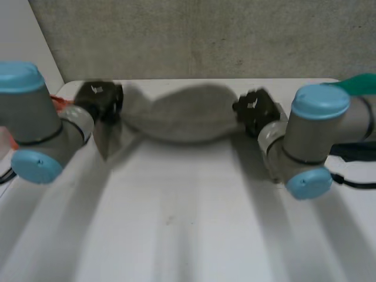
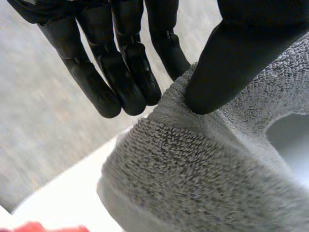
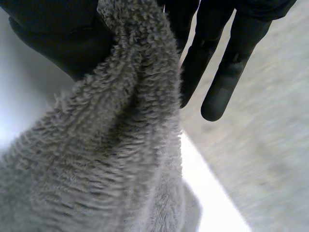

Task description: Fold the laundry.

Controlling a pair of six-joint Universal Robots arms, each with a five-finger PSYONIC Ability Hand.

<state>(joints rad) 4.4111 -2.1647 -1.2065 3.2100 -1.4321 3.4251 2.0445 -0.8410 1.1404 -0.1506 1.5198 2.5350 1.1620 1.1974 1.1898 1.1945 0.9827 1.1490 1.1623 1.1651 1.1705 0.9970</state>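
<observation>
The grey looped-terry towel [image 2: 193,183] sits closest, its hem pinched by the left hand [image 2: 227,63], thumb against straight fingers. The right hand [image 3: 58,38] grips the other, bunched end between thumb and fingers. The towel sags between them at the white desk's [image 1: 188,205] far side. The left pinch looks shallow, so pulling the hands apart could tug the hem free.

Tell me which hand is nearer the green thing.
Right. The right hand pinches the grey towel at the end toward the green thing; the left hand pinches its opposite end.
</observation>
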